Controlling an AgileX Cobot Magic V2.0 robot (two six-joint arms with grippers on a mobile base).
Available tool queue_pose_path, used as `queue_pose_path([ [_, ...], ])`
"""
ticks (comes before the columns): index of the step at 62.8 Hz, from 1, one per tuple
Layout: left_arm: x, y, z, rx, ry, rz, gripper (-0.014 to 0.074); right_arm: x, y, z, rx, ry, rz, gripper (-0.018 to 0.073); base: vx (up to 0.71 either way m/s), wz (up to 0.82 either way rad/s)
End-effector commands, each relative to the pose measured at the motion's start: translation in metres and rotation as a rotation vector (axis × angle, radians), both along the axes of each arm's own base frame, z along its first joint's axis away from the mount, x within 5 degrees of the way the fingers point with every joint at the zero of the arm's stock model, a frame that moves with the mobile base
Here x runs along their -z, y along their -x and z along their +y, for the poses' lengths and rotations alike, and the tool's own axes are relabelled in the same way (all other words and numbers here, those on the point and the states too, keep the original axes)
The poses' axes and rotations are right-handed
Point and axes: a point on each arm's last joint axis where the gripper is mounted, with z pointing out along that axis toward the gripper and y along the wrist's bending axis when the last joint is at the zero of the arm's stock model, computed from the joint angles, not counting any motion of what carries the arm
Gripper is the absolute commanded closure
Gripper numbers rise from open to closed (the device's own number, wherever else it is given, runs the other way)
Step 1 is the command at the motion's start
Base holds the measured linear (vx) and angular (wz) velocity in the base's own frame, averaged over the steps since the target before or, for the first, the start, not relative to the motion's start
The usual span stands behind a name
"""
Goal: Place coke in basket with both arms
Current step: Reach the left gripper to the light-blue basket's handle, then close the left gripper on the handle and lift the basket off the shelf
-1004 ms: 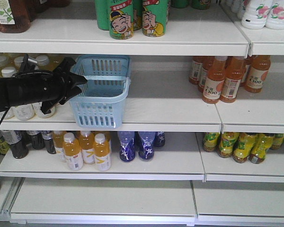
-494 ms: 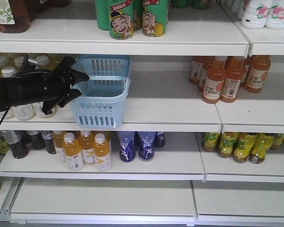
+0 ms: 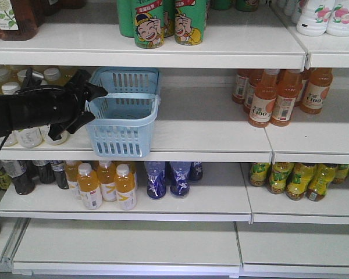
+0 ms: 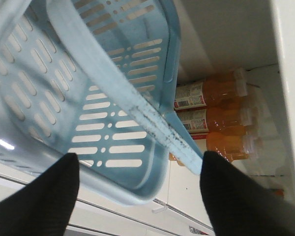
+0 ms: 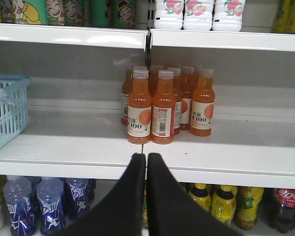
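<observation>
Left gripper (image 3: 99, 103) edged back slightly, fingers (image 4: 34, 196) spread wide astride basket (image 3: 123, 139) left rim, holding nothing. Right gripper (image 5: 146, 160) pinched closed, empty. Coke drink on lower shelf, at right. Basket likely light, stiff; grip rim.

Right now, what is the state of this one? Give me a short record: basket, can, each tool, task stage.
basket: light blue, upright on the middle shelf, nothing seen inside
coke can: a Coke drink is visible on the lower shelf, at right
left tool: open, at the basket's left rim, astride the flat handle, not clamped
right tool: shut, empty, facing the orange bottles
task stage: can not yet in the basket
</observation>
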Motion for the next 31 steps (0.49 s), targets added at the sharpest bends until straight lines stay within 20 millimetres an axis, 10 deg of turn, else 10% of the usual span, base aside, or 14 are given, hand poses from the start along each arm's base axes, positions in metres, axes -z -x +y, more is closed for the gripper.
queue_pose_path([
  [1, -0.034, -0.007, -0.006, 0.023, 0.108, -0.092, 0.0092, -0.004, 0.001, 0.0, -0.001, 0.014, -0.077, 0.0565, 0.0, 0.0],
  [31, -0.03, -0.057, -0.011, 0.043, 0.165, -0.143, 0.0197, -0.004, 0.001, 0.0, -0.001, 0.014, -0.077, 0.0565, 0.0, 0.0],
])
